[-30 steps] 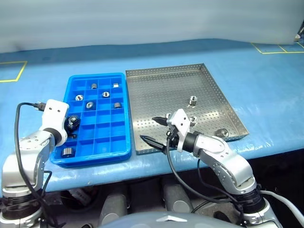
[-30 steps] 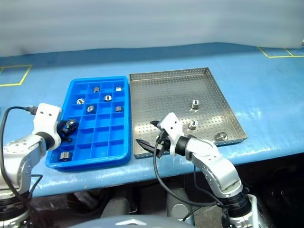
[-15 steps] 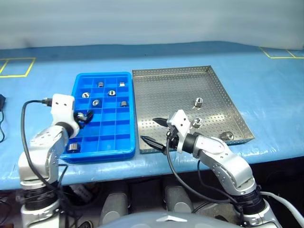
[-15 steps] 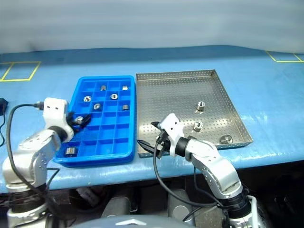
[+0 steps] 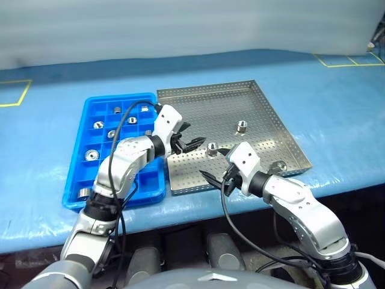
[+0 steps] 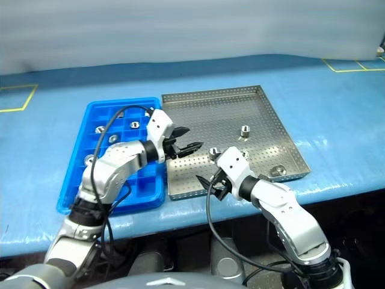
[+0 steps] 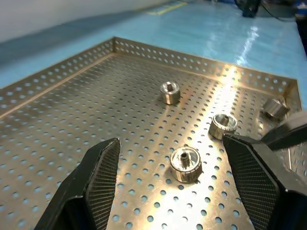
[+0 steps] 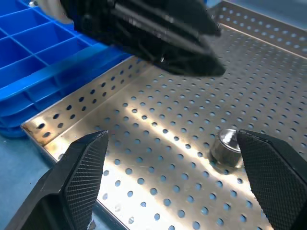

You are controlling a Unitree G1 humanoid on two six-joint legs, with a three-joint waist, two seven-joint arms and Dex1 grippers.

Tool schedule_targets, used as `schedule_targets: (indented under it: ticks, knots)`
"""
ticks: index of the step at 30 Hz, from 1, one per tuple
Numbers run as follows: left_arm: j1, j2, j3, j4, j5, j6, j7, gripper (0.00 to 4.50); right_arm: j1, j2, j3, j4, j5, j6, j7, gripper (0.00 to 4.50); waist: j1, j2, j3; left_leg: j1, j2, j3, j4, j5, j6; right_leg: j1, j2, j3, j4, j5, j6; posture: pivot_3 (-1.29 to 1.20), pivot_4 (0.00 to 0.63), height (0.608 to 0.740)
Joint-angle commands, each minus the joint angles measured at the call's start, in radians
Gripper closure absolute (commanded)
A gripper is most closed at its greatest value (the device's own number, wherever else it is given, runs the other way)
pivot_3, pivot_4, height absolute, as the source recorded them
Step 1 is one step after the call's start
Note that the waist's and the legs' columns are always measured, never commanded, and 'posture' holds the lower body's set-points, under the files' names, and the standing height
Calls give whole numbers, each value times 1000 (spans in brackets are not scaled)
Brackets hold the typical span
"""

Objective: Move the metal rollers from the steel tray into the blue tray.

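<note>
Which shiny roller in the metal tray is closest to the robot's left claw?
The roller just past the open left gripper, nearest the blue tray. The others in the steel tray lie farther away.

Head pair high over both trays; wrist cameras close above steel tray (image 7: 57,76).

Blue-covered counter (image 5: 337,114) carrying two trays side by side.

On the left, a blue tray (image 5: 84,180) of small square compartments, resting flat near the front edge; just beside it on the right, nearly touching, a steel tray (image 5: 204,99) with perforated floor and low rim, likewise flat. Yellow tape outlines (image 5: 15,93) marked on the counter's covering at the far left and again at the far right corner (image 5: 349,60). Covering slightly wrinkled and glossy toward the near right edge.
</note>
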Motion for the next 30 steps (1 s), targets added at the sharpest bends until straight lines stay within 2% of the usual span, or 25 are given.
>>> schedule_targets:
  ticks: [1,8,14,15,19,25,29,30]
  knots:
    - [-64,-43,-36,147,41,-53,-12,799,23,5,-25,-50,-12,1,-29,0,-30,0,0,0,0,-1,0,0,1,1,0,0,0,0,0,-488,150,740]
    - [-98,-63,-49,285,133,-63,44,799,51,22,-30,-72,-17,0,-59,0,-152,0,0,0,-1,-2,-1,-1,1,2,-1,0,-1,-1,3,-512,150,740]
    - [-65,-39,-32,275,187,-61,102,799,44,27,-36,-48,-22,-4,-67,0,-215,0,0,3,-1,-2,-1,-3,-3,4,-2,0,-1,-1,4,-478,150,740]
    - [-59,-35,-31,263,193,-54,108,970,41,28,-34,-44,-24,-5,-67,0,-222,0,0,3,-1,-2,-1,-3,-3,5,-2,0,-1,-1,4,-478,150,740]
    - [-13,18,-58,183,220,-29,91,2000,22,34,-16,-26,-28,-7,-62,0,-232,0,0,3,-1,-3,-1,-3,-3,5,-2,0,-1,0,5,-451,150,740]
    - [27,20,-33,141,208,22,102,2000,0,44,7,-8,-33,-10,-51,0,-217,0,0,3,-1,-3,-1,-4,-3,4,-3,0,-1,-1,5,-428,150,740]
    - [26,3,-18,132,196,11,102,2810,-15,49,23,-2,-32,-9,-41,0,-208,0,0,3,-2,-3,-2,-4,-3,4,-4,0,-1,-1,6,-422,150,740]
    - [27,0,-11,120,186,10,96,2804,-17,50,26,-1,-31,-8,-38,0,-206,0,0,3,-2,-3,-2,-4,-3,4,-3,0,-1,-1,6,-422,150,740]
